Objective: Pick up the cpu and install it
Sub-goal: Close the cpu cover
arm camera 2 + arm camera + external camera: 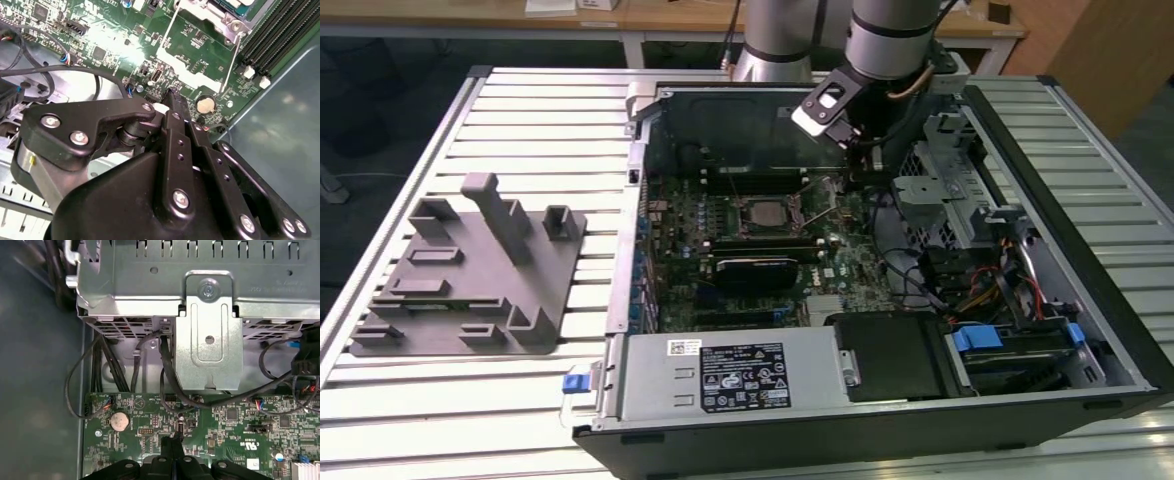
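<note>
Pincer (pixel 175 441) closed tight on nothing, hanging above motherboard (pixel 240 430); cpu (pixel 765 212) lies flat, face up, in its socket (pixel 791 214).

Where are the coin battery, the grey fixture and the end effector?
coin battery (pixel 119 421), first wrist view, centre of its round face.
grey fixture (pixel 474 275), exterior view, its flat base.
end effector (pixel 171 96), second wrist view, between its fingertips.
</note>
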Controlling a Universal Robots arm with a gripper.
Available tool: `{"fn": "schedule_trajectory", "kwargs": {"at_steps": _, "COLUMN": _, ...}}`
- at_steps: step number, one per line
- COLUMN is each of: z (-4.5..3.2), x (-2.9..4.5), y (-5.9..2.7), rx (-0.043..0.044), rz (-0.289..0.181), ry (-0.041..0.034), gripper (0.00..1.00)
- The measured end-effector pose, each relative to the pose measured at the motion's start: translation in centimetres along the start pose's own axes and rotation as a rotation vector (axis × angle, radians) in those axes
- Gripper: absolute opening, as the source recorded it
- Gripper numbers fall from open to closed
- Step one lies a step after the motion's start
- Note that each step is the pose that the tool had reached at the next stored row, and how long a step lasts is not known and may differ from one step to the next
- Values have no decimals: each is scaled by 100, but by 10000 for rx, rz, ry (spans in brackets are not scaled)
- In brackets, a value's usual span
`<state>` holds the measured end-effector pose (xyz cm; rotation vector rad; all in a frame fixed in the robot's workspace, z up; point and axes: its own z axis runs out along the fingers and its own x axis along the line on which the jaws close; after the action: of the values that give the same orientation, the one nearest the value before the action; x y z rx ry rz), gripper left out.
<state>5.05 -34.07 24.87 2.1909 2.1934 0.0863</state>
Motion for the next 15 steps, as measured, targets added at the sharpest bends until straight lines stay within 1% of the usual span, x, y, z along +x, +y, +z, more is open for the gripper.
{"fn": "schedule_trajectory", "kwargs": {"at_steps": 6, "z": 98, "x": -1, "y": -5, "rx": 17, "rz": 1, "ry": 2, "gripper": 11}}
{"fn": "schedule_trajectory", "kwargs": {"at_steps": 11, "z": 107, "x": -1, "y": -27, "rx": 18, "rz": 0, "ry": 0, "gripper": 11}}
{"fn": "schedule_trajectory", "kwargs": {"at_steps": 15, "z": 106, "x": -1, "y": -91, "rx": 18, "rz": 0, "ry": 1, "gripper": 11}}
